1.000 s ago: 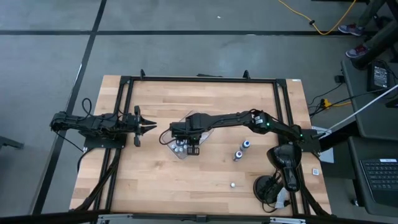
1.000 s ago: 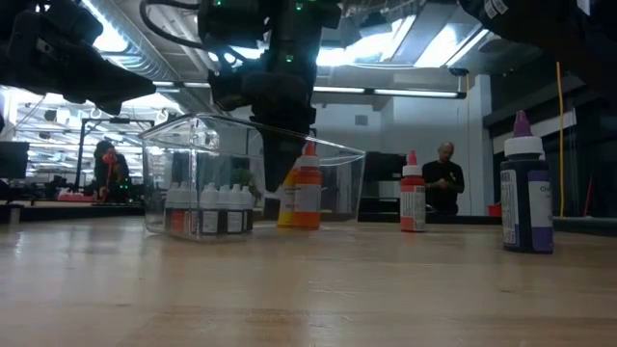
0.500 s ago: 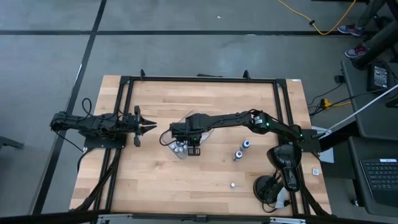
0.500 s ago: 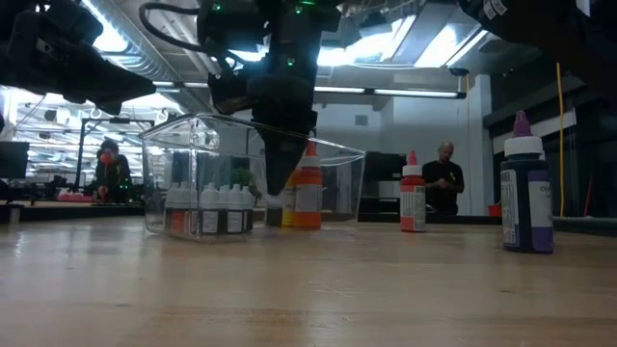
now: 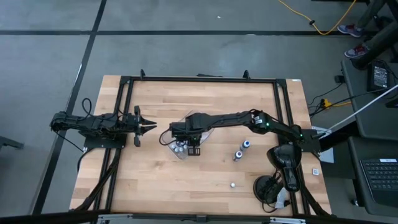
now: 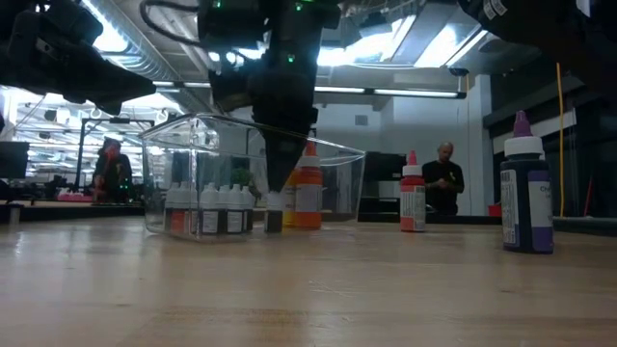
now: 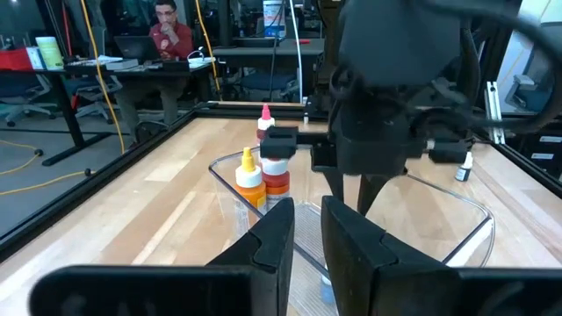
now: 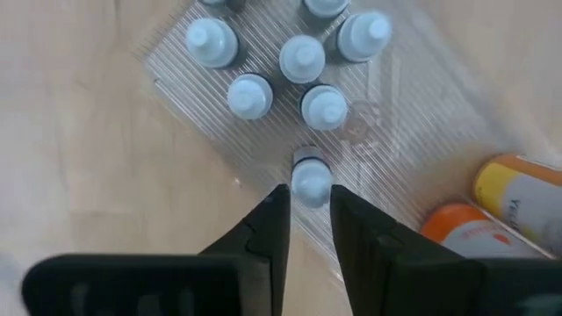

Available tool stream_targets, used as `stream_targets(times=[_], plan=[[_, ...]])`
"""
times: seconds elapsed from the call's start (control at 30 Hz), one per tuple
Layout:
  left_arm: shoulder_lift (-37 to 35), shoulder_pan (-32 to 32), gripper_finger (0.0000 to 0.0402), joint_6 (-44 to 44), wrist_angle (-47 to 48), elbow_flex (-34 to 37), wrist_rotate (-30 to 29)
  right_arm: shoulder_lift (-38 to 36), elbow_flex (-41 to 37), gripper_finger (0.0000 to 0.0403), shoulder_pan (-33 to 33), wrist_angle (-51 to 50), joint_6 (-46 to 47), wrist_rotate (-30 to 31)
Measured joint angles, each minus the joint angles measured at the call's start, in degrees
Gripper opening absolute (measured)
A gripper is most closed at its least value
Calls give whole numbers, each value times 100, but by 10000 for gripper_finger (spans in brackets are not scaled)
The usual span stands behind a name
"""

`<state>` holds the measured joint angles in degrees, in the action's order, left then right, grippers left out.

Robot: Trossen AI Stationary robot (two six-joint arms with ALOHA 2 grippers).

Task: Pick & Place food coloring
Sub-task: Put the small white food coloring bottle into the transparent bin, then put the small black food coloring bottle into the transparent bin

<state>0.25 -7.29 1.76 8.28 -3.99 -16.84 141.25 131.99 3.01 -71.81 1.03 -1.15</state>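
The food coloring shows as several tiny pale-capped bottles (image 8: 303, 57) standing upright on the floor of a clear tray (image 8: 404, 132), with a yellow bottle (image 8: 518, 189) and an orange bottle (image 8: 457, 224) near one end. In the low view the small bottles (image 6: 207, 207) line up behind the tray wall (image 6: 183, 164). My right gripper (image 8: 310, 197) reaches down into the tray (image 5: 176, 154), part open over one tiny bottle (image 8: 310, 180). My left gripper (image 5: 152, 127) waits shut, left of the tray, fingers (image 7: 277, 237) pointing toward it. My right gripper has let go of one tiny bottle and is just above its pale cap (image 8: 310, 171), coming from above and pointing down. The bottle stands upright under the fingers (image 6: 280, 178), its dark body (image 6: 274, 222) down at the tray floor near the tray's edge.
Two blue-capped bottles (image 5: 239, 154) stand on the table right of the tray, and a small pale piece (image 5: 232, 185) lies nearer the near edge. The low view shows a red bottle (image 6: 413, 204) and a purple bottle (image 6: 525, 198). People sit in the room beyond.
My right gripper has opened a little inside the tray and let go of the tiny bottle. The bottle now reaches the tray floor and covers the yellow bottle behind it in the low view.
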Motion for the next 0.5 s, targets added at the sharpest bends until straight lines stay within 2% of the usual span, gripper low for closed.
stream_targets(times=[0.13,0.33,0.5], plan=[[-2,2,54,0,0,0,0,-3,297,87,1,-98,12,55],[-2,2,52,0,-1,-2,0,-217,295,87,0,-178,20,414],[-1,1,55,0,1,-1,2,-438,301,88,44,-339,180,460]])
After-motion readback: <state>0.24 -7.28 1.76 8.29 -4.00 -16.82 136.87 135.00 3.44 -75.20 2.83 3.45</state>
